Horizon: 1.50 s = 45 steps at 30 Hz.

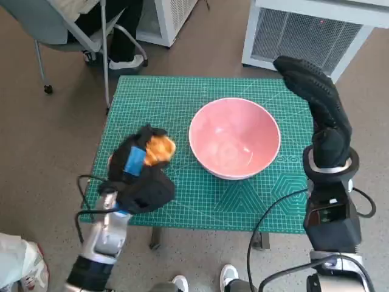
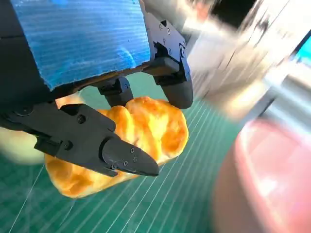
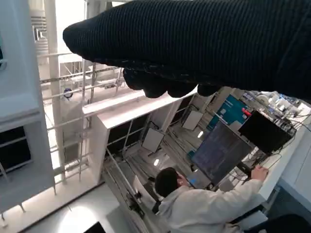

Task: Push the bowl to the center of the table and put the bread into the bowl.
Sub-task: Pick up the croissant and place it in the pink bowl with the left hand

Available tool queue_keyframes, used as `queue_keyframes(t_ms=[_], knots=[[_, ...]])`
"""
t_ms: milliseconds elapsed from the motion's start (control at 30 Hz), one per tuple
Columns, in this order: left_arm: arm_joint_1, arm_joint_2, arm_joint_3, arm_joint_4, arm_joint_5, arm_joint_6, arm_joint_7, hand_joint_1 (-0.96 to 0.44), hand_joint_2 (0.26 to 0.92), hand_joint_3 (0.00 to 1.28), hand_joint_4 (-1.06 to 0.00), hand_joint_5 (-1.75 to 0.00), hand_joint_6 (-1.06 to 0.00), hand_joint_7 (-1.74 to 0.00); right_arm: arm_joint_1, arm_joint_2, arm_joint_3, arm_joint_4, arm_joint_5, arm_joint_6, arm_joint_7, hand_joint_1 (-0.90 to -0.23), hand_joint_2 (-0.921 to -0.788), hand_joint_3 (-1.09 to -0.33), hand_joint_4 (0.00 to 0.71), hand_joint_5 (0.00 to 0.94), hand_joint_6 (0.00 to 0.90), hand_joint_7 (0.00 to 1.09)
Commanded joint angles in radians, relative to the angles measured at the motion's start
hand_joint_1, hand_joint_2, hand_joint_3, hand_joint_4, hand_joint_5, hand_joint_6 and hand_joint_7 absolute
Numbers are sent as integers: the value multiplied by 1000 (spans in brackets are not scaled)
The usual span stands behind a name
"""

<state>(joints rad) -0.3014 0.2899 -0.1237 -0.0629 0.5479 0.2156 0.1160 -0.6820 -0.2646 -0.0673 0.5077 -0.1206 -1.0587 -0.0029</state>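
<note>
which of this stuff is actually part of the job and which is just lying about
Part of the job:
- bread, held by the left hand
- pink bowl, near the middle of the mat
- green mat on the table

Just about:
- chair and a person's shoes
- white units behind the table
- right hand, raised and holding nothing

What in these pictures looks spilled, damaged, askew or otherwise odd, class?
Nothing stands out. The pink bowl sits upright and empty on the green mat, the bread looks whole in the left hand, and the right hand is raised off the table, holding nothing.
</note>
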Motion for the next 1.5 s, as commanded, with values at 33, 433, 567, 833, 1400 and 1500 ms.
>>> queue_keyframes(t_ms=[33, 433, 567, 833, 1400, 1500], knots=[[-22, 5, 31, -94, 1, -53, 28, 1, 915, 30, -789, -1124, -639, -1090, 30, -6, 2, 1, 2, 3, 11, -533, -921, -813, 299, 7, -1, 660], [-163, -5, 30, -150, 3, -125, 9, 0, 910, 20, -809, -1106, -664, -1057, 42, -7, -11, -11, -7, 7, 0, -534, -921, -814, 300, 7, -1, 667], [-228, -13, 3, -141, 3, -126, -25, 0, 909, 20, -815, -1090, -658, -1076, 47, -7, -16, -16, -12, 7, -4, -534, -921, -814, 301, 7, -1, 668], [-379, -43, -76, 10, -47, -192, -126, 1, 909, 18, -818, -1067, -658, -1096, 55, -5, -23, -26, -30, 8, -17, -531, -921, -816, 301, 6, -1, 669], [-672, -97, -222, 742, -94, -520, -283, -1, 920, 80, -701, -1078, -583, -1292, 76, -7, -31, -56, -49, 25, -25, -537, -921, -816, 302, 6, -1, 670], [-701, -107, -232, 836, -96, -559, -302, 0, 920, 97, -671, -1100, -576, -1309, 83, -7, -32, -69, -49, 33, -24, -532, -921, -817, 303, 6, -1, 671]])
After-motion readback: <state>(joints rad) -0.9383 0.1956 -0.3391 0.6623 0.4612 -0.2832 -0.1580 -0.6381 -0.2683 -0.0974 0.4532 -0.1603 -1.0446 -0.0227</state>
